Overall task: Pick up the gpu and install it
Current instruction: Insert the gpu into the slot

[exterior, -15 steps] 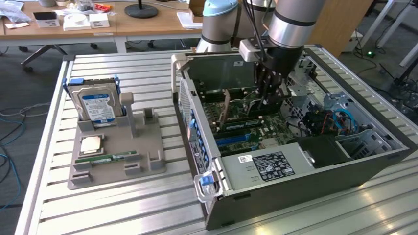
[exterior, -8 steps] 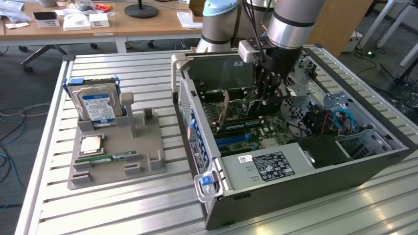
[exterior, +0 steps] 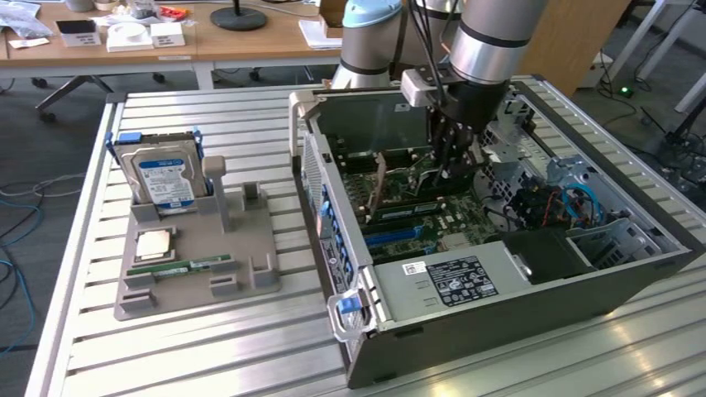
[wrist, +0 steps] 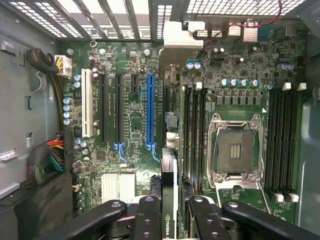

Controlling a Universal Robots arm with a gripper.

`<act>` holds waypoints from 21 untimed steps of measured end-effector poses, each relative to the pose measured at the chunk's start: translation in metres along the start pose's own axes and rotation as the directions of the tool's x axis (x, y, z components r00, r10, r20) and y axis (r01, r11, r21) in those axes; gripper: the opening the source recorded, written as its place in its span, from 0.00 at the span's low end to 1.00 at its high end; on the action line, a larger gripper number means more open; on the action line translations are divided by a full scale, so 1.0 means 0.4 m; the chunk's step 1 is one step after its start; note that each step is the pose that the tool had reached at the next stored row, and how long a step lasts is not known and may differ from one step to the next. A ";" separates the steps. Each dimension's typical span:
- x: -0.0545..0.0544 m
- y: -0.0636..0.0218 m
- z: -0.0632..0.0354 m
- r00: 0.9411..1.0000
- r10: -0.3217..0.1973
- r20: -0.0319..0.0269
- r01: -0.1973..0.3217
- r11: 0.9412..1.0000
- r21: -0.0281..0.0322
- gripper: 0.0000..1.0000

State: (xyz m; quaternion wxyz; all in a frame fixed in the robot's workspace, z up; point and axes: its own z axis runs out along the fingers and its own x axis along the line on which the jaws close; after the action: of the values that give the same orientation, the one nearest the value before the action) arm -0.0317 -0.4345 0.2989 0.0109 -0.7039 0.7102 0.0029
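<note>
The gripper (wrist: 172,207) pinches the thin dark gpu card (wrist: 169,170) edge-on above the green motherboard (wrist: 130,150), seemingly beside the long blue slot (wrist: 150,110); slight misalignment could jam its connector against the board.

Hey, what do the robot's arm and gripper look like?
The arm is a silvery-grey cylinder with black bands and a light blue joint cap; thin black cables run down past a pale grey wrist block. The gripper is black, with jointed linkage fingers and round pivot pins.
</note>
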 end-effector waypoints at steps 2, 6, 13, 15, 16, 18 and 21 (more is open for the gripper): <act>0.000 0.001 0.001 1.000 0.000 0.000 0.000 1.000 0.000 0.26; 0.000 0.002 0.003 1.000 0.000 0.000 0.000 1.000 0.000 0.26; 0.000 0.008 0.004 1.000 0.000 0.000 0.000 1.000 0.000 0.26; 0.000 0.010 0.004 1.000 0.000 0.000 0.000 1.000 0.000 0.26; 0.000 0.012 0.004 1.000 0.000 0.000 0.000 1.000 0.000 0.26; 0.000 0.014 0.004 1.000 0.000 0.000 0.000 1.000 0.000 0.26; 0.000 0.020 0.004 1.000 0.000 0.000 0.000 1.000 0.000 0.26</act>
State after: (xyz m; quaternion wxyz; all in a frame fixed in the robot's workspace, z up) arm -0.0397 -0.4345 0.2973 0.0108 -0.7039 0.7102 0.0028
